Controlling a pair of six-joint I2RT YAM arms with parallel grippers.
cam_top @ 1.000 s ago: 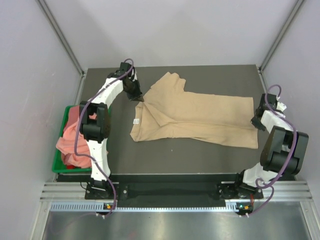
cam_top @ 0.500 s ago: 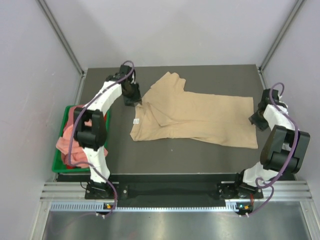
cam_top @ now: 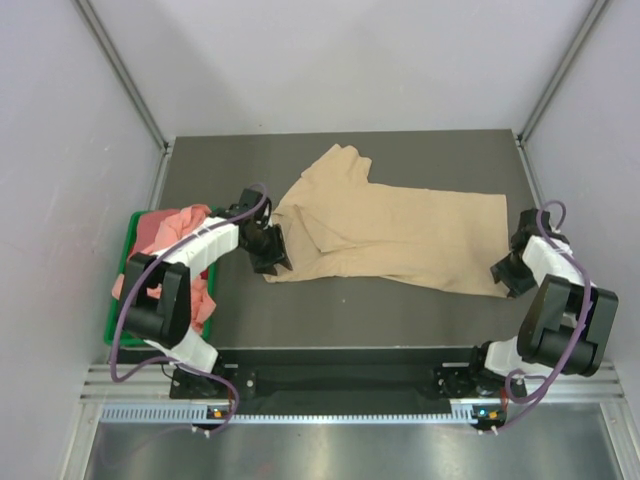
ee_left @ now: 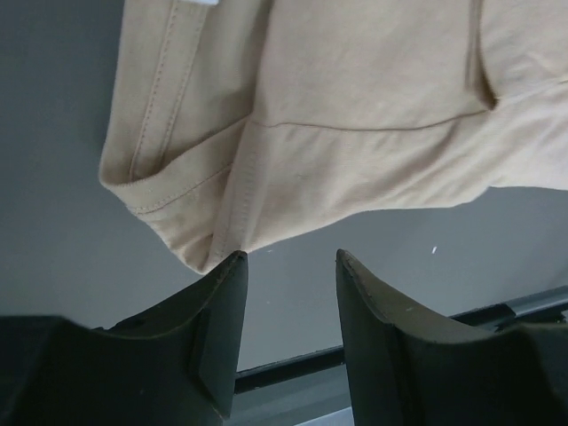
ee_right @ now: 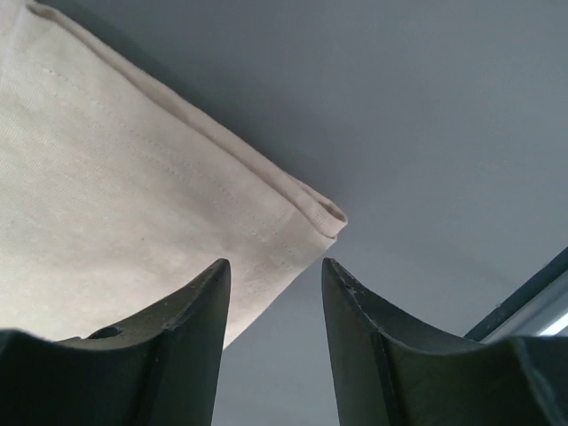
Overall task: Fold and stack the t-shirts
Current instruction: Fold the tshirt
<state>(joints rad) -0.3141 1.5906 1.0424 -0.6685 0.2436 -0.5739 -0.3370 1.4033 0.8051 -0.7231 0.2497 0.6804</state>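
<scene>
Folding of the tan t-shirt [cam_top: 400,235] looks barely begun: it lies spread across the bench [cam_top: 330,310], smooth, with one flap doubled over near its left end. The left claw [ee_left: 286,257] sits spread at the near left corner and the right claw [ee_right: 271,264] spread at the near hem corner, neither pinching cloth. Next, each likely must nip its corner. Pink t-shirts [cam_top: 180,225] sit in the green bin [cam_top: 113,330].

White shells over black joints on the left arm [cam_top: 205,243] and right arm [cam_top: 548,258] — purple cables [cam_top: 118,335] loop alongside; the left gripper [ee_left: 288,257] has dark, wedge-shaped fingers [ee_left: 217,328].
</scene>
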